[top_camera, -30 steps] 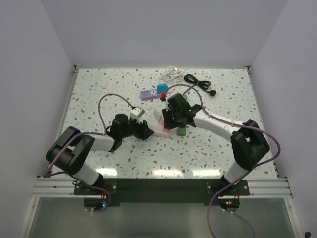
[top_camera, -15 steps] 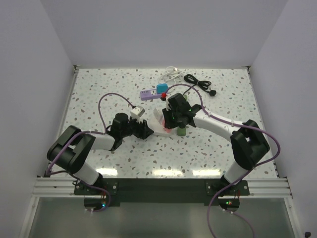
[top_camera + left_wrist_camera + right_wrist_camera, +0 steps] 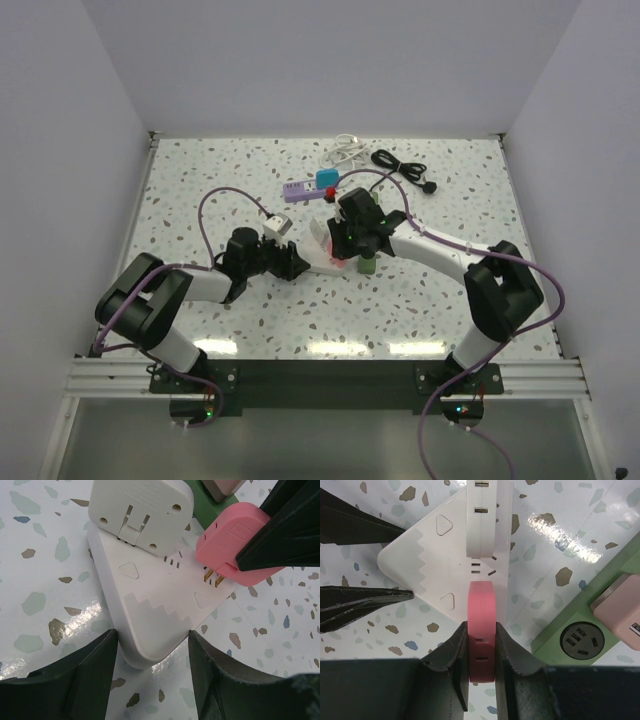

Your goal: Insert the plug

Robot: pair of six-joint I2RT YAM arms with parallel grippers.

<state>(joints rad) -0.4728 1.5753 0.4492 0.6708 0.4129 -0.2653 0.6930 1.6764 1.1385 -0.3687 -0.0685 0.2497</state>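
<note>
A white triangular socket block (image 3: 150, 610) lies on the speckled table, also in the top view (image 3: 320, 250). A white plug (image 3: 142, 507) sits in it. My left gripper (image 3: 152, 670) is shut on the block's near corner, with a finger touching each side. My right gripper (image 3: 481, 645) is shut on a pink plug (image 3: 481, 615) and holds it upright over the block (image 3: 445, 565). The plug's two brass prongs (image 3: 215, 577) meet the block's face at its slots. How deep they sit cannot be told. In the top view both grippers meet at mid-table: left (image 3: 296, 265), right (image 3: 345, 250).
A green power strip (image 3: 580, 630) with a pale pink adapter (image 3: 620, 615) lies right beside the block. A white camera sits on my left arm. At the back lie a purple strip (image 3: 295, 190), a blue adapter (image 3: 327, 178), a white cable (image 3: 345, 150) and a black cable (image 3: 400, 165).
</note>
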